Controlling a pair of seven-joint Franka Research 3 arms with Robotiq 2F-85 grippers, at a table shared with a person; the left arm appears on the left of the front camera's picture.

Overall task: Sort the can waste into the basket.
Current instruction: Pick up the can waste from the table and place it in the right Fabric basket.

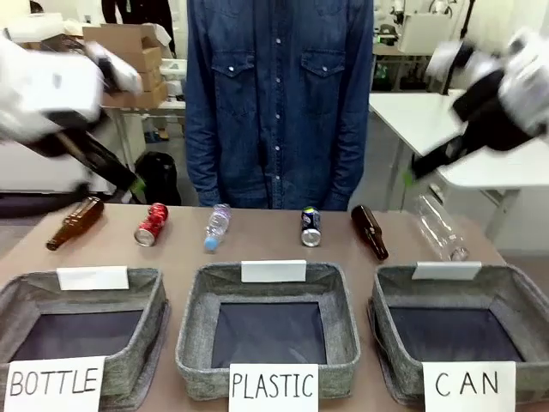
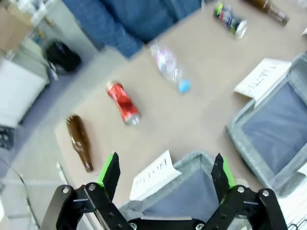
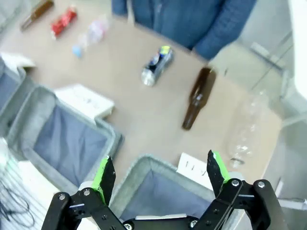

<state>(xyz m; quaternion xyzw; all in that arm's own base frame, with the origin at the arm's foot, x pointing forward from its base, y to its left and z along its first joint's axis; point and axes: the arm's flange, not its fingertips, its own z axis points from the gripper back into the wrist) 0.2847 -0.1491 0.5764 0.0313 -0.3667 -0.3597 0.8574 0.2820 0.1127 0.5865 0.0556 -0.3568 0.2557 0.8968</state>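
The shiny red can (image 1: pixel 151 225) lies on its side at the far left of the table, also in the left wrist view (image 2: pixel 123 102). A dark can with a silver top (image 1: pixel 310 227) lies near the middle, in front of the person, and appears from the right wrist (image 3: pixel 157 65). The grey basket signed "CAN" (image 1: pixel 388 339) stands at the near right; its rim (image 3: pixel 144 162) is well below my right gripper (image 3: pixel 158 175). Both arms are raised and blurred. My left gripper (image 1: pixel 135 184) (image 2: pixel 165 172) hangs open above the left end. My right gripper (image 1: pixel 410 178) is open too, holding nothing.
Two brown glass bottles (image 1: pixel 75 222) (image 1: pixel 370 231) and two clear plastic bottles (image 1: pixel 216 227) (image 1: pixel 442 228) lie in the same row as the cans. Baskets signed "BOTTLE" (image 1: pixel 154 292) and "PLASTIC" (image 1: pixel 193 335) stand along the near edge. A person in a denim shirt (image 1: pixel 279 103) stands at the far side.
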